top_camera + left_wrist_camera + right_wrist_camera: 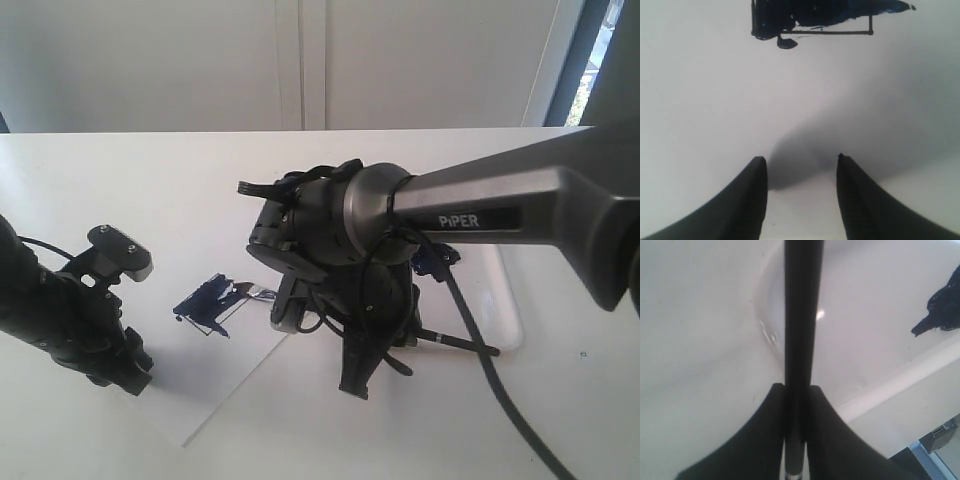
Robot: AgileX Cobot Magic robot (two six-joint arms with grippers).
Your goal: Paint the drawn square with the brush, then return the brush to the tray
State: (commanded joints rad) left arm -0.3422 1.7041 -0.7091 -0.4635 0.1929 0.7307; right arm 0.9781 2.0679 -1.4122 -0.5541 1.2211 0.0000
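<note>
Grey right arm (500, 205) stretches over the tray (508, 305), jaws clamping brush (802, 315); left jaws parted.

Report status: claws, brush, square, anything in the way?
Left claw open over paper. Right claw shut on brush. Square partly painted, one strip bare. No obstacle seen.

Blk arms (60, 310), grey PIPER link (480, 215), cables (500, 390)

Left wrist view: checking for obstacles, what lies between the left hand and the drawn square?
Bare white surface, a shadow and a small paint blot beside the drawn square; nothing solid near the left hand, per the left wrist view.
</note>
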